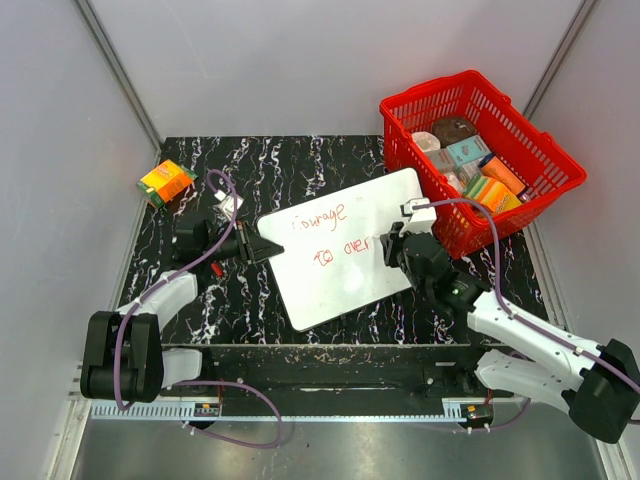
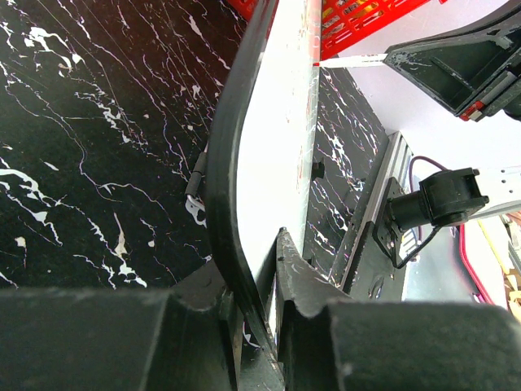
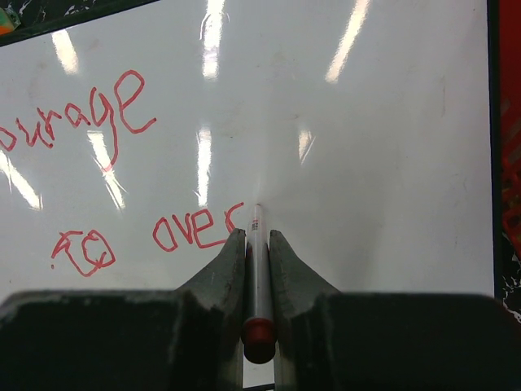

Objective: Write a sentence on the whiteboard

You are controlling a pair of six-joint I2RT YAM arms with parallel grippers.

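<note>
whiteboard | sentence, red ink | line 1: "Courage" | line 2: "to over"

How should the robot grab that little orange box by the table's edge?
From straight above, pinching its two long sides across the narrow width. The orange box lies flat and slantwise near the far left edge of the table, so the tool would likely have to turn to match. The left tool is nearer but clamped on the whiteboard.
</note>
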